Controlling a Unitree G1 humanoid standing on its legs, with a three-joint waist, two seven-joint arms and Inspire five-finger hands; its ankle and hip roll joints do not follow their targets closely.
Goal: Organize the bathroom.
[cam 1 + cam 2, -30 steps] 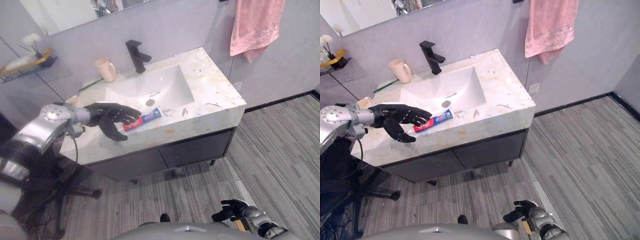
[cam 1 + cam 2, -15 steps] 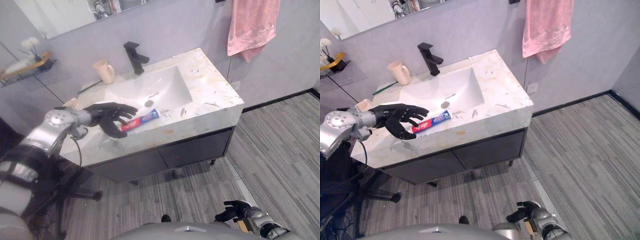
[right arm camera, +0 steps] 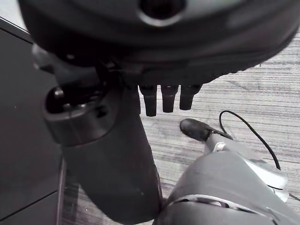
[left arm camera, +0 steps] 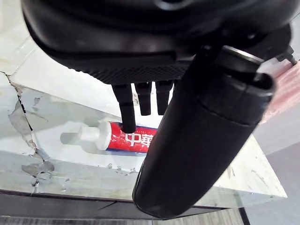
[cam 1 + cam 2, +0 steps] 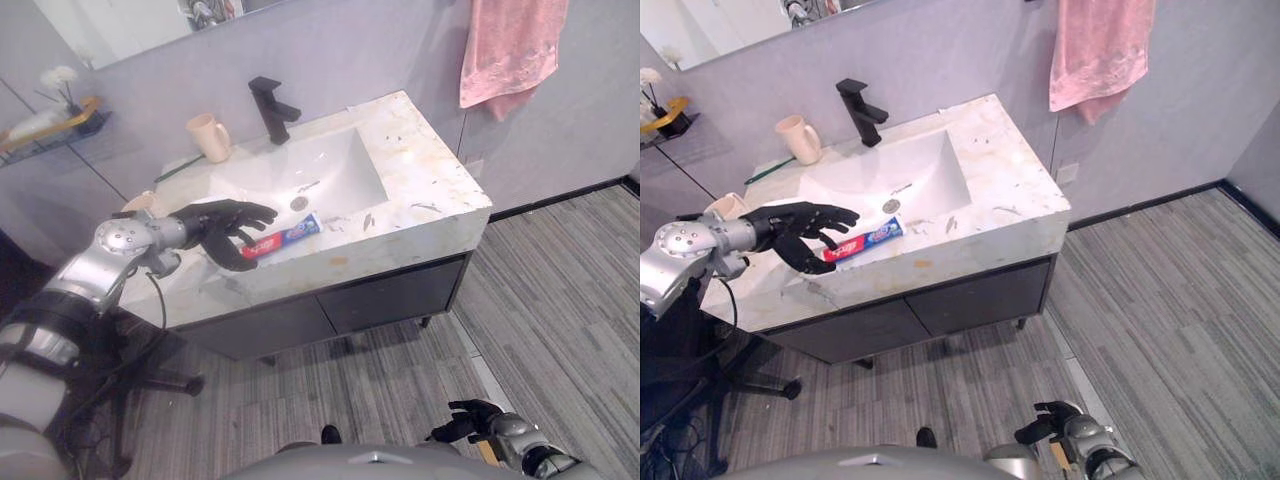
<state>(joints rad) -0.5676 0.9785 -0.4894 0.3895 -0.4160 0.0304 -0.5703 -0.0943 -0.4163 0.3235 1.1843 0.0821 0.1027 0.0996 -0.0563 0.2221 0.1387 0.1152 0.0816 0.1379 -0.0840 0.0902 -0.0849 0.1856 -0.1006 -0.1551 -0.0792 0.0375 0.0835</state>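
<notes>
We see the toothpaste tube (image 5: 281,238), a flattened red-and-blue tube with a white screw cap at its left end, lying on the near strip of the tabletop (image 5: 430,190) just in front of the sink basin (image 5: 310,170). Over the last second the left hand (image 5: 222,228) has shifted only a little, staying over the tube's capped end; its fingers (image 4: 126,116) are spread and nearly straight, one tip at the tube's shoulder, the thumb below and near, nothing yet pinched. We judge that the grasp is about to form and that the tube has not been lifted; it lies where it did a second ago.

The tabletop is pale marble-like stone, glossy, with grey-brown veining and a few dark flecks. The basin is a smooth white rectangle with a round metal drain. A matte black angular faucet (image 5: 272,108) stands at its far edge; a cream ceramic mug (image 5: 209,138) stands at far left, with a thin green stick-like item (image 5: 181,169) lying just near of it. A pink terry towel (image 5: 511,52) hangs on the wall at far right. The right hand (image 5: 462,421) hangs low near the striped floor, fingers loosely curled, holding nothing.
</notes>
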